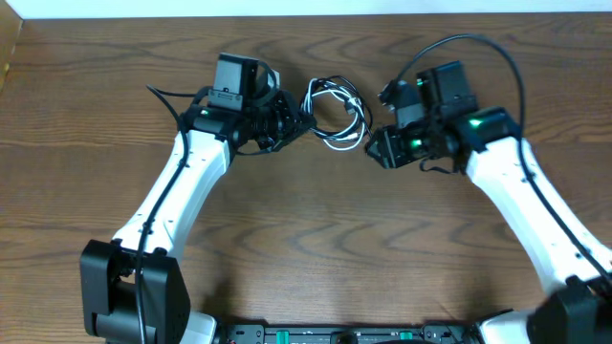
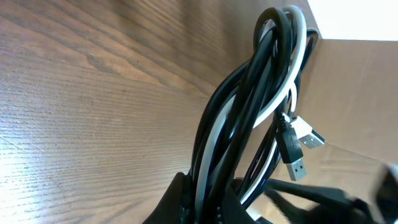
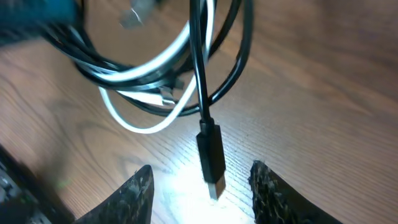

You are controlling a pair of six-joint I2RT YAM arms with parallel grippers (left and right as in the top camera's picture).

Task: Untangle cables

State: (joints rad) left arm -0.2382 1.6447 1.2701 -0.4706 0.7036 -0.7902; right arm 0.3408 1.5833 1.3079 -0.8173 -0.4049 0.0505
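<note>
Evidently the left jaws are clamped on one end of the cables (image 2: 249, 112), seemingly lifting the bundle off the wood-grain surface (image 1: 306, 248), midway between the arms, so the loops hang apart; the right jaws stand open either side of a dangling black plug (image 3: 210, 155), probably to draw that cord free; the cords are thin, glossy and limp, one white, the rest black

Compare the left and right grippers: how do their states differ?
The left gripper grips the cable bundle; the right gripper grips nothing. The left gripper's jaws are closed on it, while the right gripper's jaws stand apart with a black USB plug in the gap, untouched. Both are at the same black-and-white bundle.
</note>
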